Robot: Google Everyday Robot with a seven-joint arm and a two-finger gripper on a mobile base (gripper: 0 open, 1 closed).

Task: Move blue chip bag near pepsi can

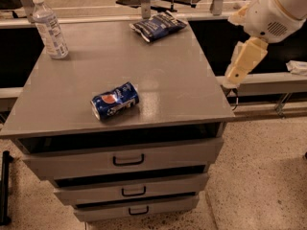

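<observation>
The blue chip bag (157, 26), dark navy and crinkled, lies at the far edge of the grey cabinet top (158, 80), right of centre. The pepsi can (115, 101), dented, lies on its side near the front edge, left of centre. The bag and the can are far apart. My gripper (236, 75), cream coloured on a white arm (276, 8), hangs in the air just off the cabinet's right edge. It is to the right of and nearer than the bag, and touches nothing.
A clear plastic water bottle (49, 28) stands upright at the far left corner of the top. Three drawers (128, 160) with dark handles face me below. A light grey rail (268, 83) runs behind the cabinet on the right. The floor is speckled.
</observation>
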